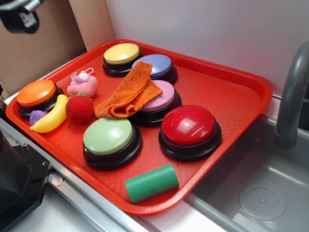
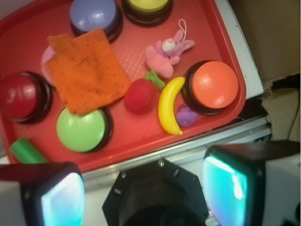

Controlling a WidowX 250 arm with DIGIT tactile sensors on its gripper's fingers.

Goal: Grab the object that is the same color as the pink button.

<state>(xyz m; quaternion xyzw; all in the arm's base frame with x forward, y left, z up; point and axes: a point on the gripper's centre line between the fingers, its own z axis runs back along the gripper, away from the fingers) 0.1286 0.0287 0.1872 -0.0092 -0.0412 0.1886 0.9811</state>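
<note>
The object, a small pink plush toy [image 1: 82, 84] [image 2: 164, 54] with a white tuft and loop, lies on the red tray [image 1: 231, 77] between the yellow and orange buttons. The pink button [image 1: 163, 95] [image 2: 45, 55] sits mid-tray, half covered by an orange knitted cloth [image 1: 128, 94] [image 2: 84, 70]. My gripper [image 2: 143, 188] hangs high over the near edge, off the tray and well short of the toy. It is open, its cyan pads [image 2: 225, 183] wide apart with nothing between them. In the exterior view only a dark part of the gripper [image 1: 19, 14] shows at the top left.
Around the toy lie a red fuzzy ball [image 1: 79, 108], a banana [image 1: 52, 116] and a small purple piece [image 1: 36, 116]. Yellow [image 1: 121, 53], bluish-purple [image 1: 155, 65], red [image 1: 188, 125], green [image 1: 107, 136] and orange [image 1: 36, 93] buttons and a green cylinder [image 1: 151, 182] share the tray. A sink faucet [image 1: 292, 96] stands right.
</note>
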